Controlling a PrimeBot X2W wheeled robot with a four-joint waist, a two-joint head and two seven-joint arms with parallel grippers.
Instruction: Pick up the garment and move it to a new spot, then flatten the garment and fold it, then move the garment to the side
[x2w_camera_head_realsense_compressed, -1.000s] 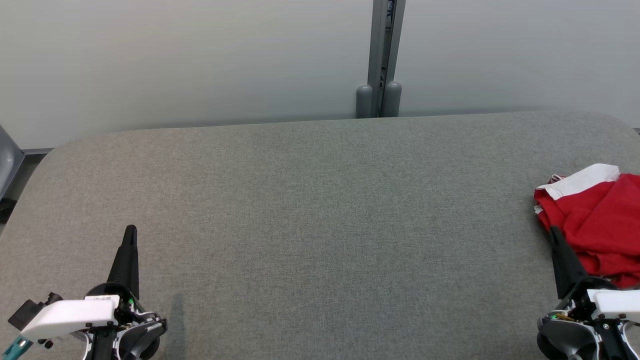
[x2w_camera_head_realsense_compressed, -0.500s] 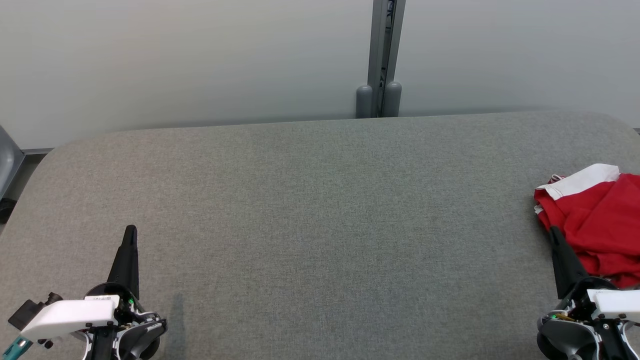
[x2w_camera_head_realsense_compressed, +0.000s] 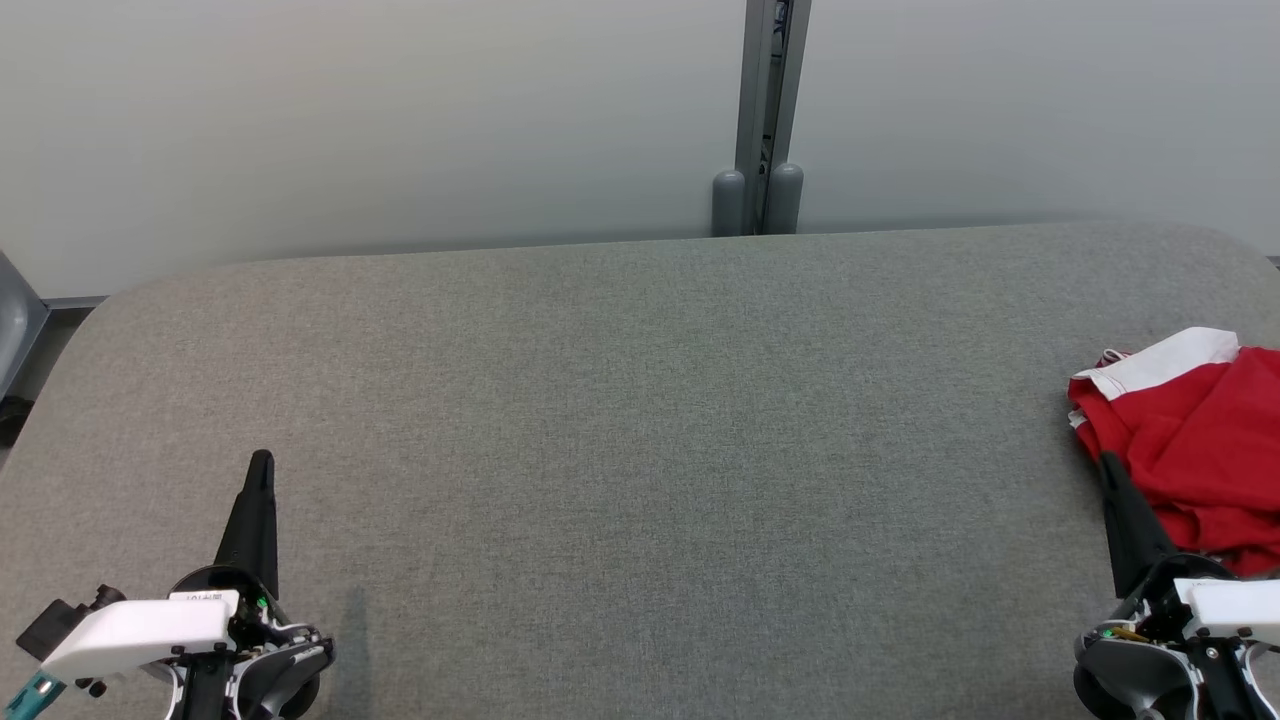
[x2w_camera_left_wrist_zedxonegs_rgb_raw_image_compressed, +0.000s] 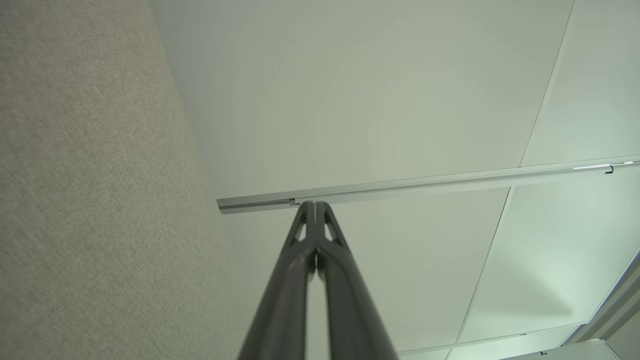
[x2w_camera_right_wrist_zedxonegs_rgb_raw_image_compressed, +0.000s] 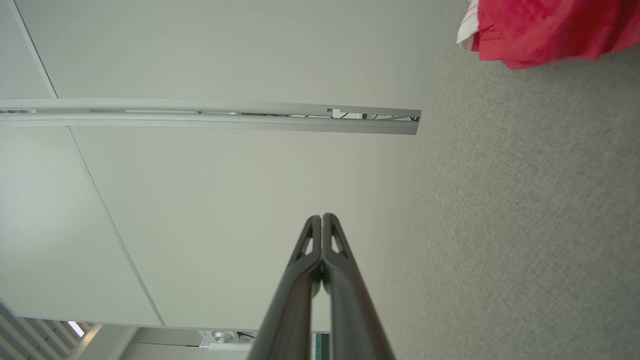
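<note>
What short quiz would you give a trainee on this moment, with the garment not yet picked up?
1. True or false: the garment lies spread flat at the centre of the table.
2. Pick one: the left hand and the right hand are A) open, B) shut and empty, C) shut on cloth.
3. Which hand is nearer the garment?
Key: 1 false, it is bunched at the table's right edge; 2 B; 3 the right hand.
</note>
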